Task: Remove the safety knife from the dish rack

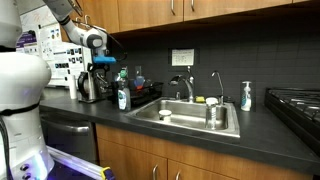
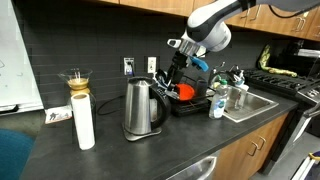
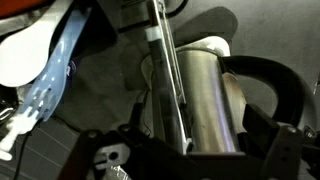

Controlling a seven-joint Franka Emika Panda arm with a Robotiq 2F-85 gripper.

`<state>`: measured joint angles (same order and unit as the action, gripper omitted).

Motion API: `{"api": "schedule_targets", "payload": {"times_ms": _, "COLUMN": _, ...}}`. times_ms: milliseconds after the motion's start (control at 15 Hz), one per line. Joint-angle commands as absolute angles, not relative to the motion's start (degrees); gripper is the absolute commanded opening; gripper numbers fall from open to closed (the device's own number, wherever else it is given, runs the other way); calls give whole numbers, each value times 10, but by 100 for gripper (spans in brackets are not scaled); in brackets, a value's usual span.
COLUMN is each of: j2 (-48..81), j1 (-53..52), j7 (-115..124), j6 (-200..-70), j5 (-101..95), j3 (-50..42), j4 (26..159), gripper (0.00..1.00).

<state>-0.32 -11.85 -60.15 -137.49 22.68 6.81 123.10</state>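
Steel kettle (image 2: 143,107) stands nearest on the tabletop (image 2: 120,150), with the claw (image 2: 176,68) hanging above and just beyond it. In the wrist view a thin pale bar (image 3: 165,80) runs up from the claw; I cannot tell whether it is the knife or whether the claw grips it. Behind sits the black rack (image 2: 198,105) holding something red (image 2: 185,92), then the sink (image 2: 262,97)

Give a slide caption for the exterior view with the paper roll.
Gripper hangs near the steel kettle and the black dish rack.
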Motion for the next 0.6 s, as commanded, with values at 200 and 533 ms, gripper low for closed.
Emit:
{"api": "schedule_targets", "payload": {"times_ms": 200, "j2": 8, "j1": -111, "j7": -619, "j6": -1362, "j5": 235, "j3": 83, "j4": 1225, "gripper": 100}}
{"api": "schedule_targets", "payload": {"times_ms": 533, "j2": 18, "j1": -109, "j7": -617, "j6": -1364, "j5": 231, "j3": 89, "j4": 1223, "gripper": 71}}
